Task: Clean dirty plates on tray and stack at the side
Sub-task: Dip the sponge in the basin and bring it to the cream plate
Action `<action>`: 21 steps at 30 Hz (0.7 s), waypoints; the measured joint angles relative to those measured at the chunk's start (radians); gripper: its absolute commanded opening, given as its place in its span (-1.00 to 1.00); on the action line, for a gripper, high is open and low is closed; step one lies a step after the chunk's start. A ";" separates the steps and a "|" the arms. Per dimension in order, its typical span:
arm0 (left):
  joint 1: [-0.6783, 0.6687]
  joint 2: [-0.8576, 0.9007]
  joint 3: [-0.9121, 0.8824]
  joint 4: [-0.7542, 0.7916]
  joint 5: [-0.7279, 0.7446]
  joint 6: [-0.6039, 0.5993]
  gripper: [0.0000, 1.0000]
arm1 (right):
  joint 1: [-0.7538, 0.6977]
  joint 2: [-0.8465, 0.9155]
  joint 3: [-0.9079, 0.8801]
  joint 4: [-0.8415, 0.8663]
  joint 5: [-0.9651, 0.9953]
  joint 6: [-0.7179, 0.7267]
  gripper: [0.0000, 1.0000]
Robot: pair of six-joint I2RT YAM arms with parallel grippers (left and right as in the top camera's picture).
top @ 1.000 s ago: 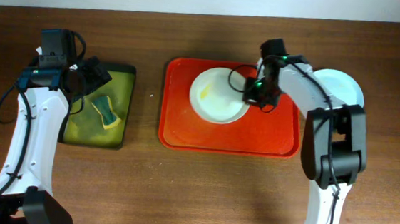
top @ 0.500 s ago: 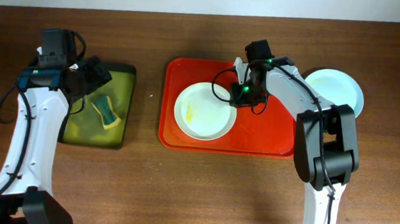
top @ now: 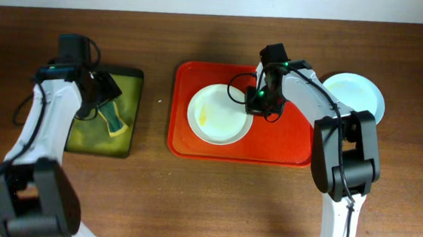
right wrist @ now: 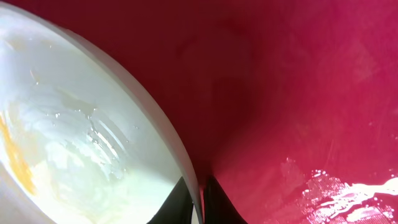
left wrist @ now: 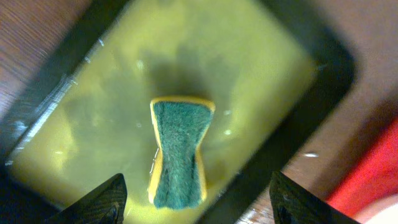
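A white plate (top: 218, 115) with a yellow smear lies on the left half of the red tray (top: 285, 143). My right gripper (top: 257, 101) is shut on this plate's right rim. In the right wrist view the rim (right wrist: 155, 130) passes between my two dark fingertips (right wrist: 198, 202), above the wet red tray (right wrist: 298, 93). A pale mint-blue plate (top: 355, 96) lies on the table right of the tray. My left gripper (top: 99, 91) is open and empty above a green-and-yellow sponge (left wrist: 179, 152), which lies apart from both fingers (left wrist: 96, 202).
The sponge (top: 110, 118) lies in a small dark-rimmed tray (top: 128, 78) with a yellow-green floor at the left. Bare wooden table shows between the two trays and along the front. A pale wall edge runs along the back.
My right gripper dragged the white plate left and forward across the red tray, then stopped. My left arm shifted right over the dark tray.
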 measured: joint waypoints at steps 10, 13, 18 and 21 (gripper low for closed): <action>-0.004 0.239 -0.011 0.007 0.038 0.002 -0.83 | 0.000 0.001 0.000 0.037 0.003 0.005 -0.78; -0.003 0.239 -0.011 0.029 0.038 0.003 -1.00 | 0.000 0.001 0.000 0.043 0.003 0.005 -0.78; 0.030 0.231 0.017 -0.016 0.037 0.005 -1.00 | 0.000 0.001 0.000 0.044 0.003 0.005 -0.78; 0.031 0.120 0.034 -0.035 0.038 0.007 -1.00 | 0.000 0.001 0.000 0.051 0.004 0.005 -0.79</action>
